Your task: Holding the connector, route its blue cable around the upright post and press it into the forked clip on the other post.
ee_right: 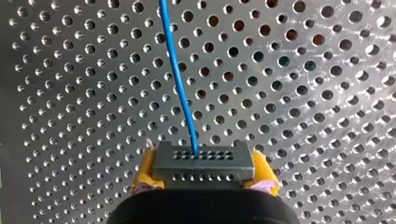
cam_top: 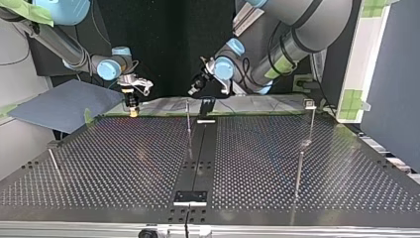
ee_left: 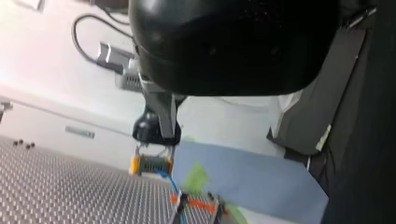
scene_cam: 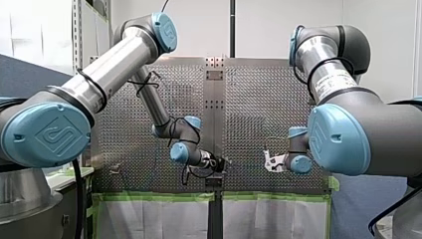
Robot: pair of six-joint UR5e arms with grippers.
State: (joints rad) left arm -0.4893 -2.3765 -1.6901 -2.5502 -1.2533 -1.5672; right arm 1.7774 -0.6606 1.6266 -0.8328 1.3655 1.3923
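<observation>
Right wrist view: my right gripper (ee_right: 204, 173) is clamped on the connector (ee_right: 204, 159), yellow pads (ee_right: 142, 179) pinching its two short ends. Connector = small dark plastic block w/ rows of pin holes. It looks light & rigid, prob. a bit slick, so this end-on pinch seems the right hold. The blue cable (ee_right: 180, 84) leaves the face turned away from the gripper, near its middle, & runs ahead over the perforated table (ee_right: 317, 93). It's thin & looks soft and springy. It should bend round a post easily but prob. won't stay put w/o tension, & a hard yank could strain it where it meets the block.

Left wrist view: the connector hangs in the right gripper just above the table, and the cable drops to an orange fitting (ee_left: 192, 203). Can't tell if it's clipped in or only passing by.

My left gripper (cam_top: 197, 88) hovers by the table edge nearest the arms, well apart from the connector. Open or closed: can't tell.

Counts: 1 connector, 1 blue cable, 2 grippers. Top view shows 2 thin posts for sure, one mid-table (cam_top: 188, 116) and one at the view's right w/ a small block head (cam_top: 311, 119). A 3rd rod (cam_top: 299, 171) nearer the camera may be only a reflection. Forked clip: too small to make out.
</observation>
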